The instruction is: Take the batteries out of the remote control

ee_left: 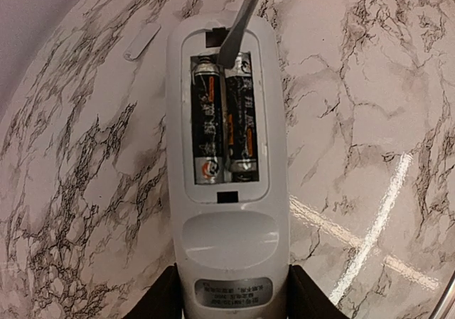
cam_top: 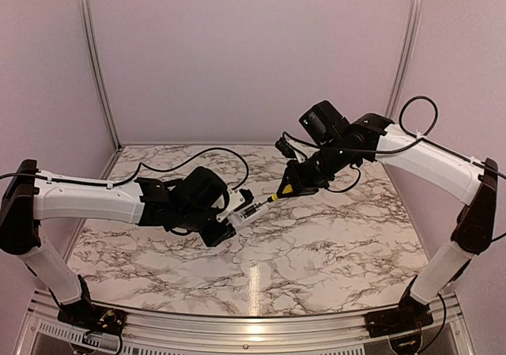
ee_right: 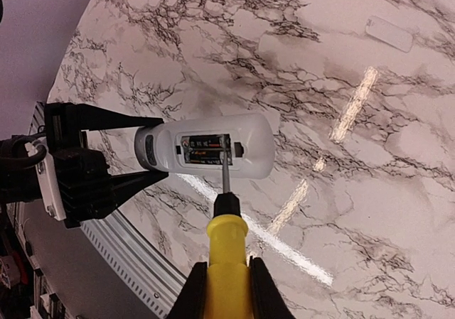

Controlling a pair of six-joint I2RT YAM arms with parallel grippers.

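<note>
Remote control [ee_left: 227, 241] sits mid-frame in the left wrist view, pinched at its sides by the left gripper [ee_left: 231, 301] — bottom end cut off. Both batteries [ee_left: 224, 120] lie in the open compartment, tops partly behind the screwdriver [ee_right: 227, 237] blade. Right gripper [ee_right: 226, 290] clenches its yellow handle — wide marble table [ee_left: 370, 120] shows around the remote.

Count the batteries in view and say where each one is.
2, both in the open compartment of the remote control: one battery on the left in the left wrist view, the other battery right beside it. No others show.
</note>
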